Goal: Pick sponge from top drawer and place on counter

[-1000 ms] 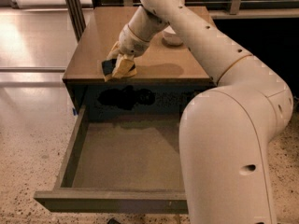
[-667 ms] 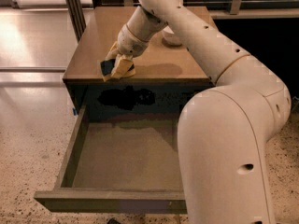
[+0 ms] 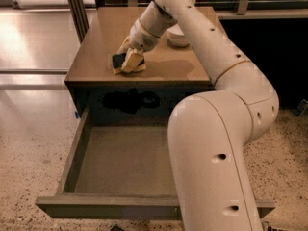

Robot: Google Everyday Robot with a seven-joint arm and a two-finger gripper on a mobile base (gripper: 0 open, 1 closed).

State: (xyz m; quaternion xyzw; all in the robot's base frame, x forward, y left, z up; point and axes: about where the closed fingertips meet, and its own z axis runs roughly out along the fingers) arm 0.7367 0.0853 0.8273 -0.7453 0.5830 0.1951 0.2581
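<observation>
Position of components:

1. The hand (image 3: 129,57) is over the front part of the counter (image 3: 94,57), near its front edge and roughly at mid width. It is closed around the sponge (image 3: 119,61).
2. The sponge is held tilted, with its dark scouring face turned up towards the hand and its yellow base down towards the counter. Its lower edge sits at the counter surface. Whether it rests on the surface or hangs just above it cannot be told.
3. The top drawer (image 3: 120,162) is pulled fully out below the counter. Its flat floor, low side walls and plain front panel are exposed. The sponge is not in the drawer.
4. The arm (image 3: 216,129) rises from the lower right of the view, bends at the right, and reaches back left across the counter to the hand. It covers the right part of the drawer.
5. A white bowl (image 3: 177,37) stands on the counter behind the arm, partly hidden by it and apart from the sponge.
6. Speckled floor (image 3: 29,177) surrounds the cabinet.
</observation>
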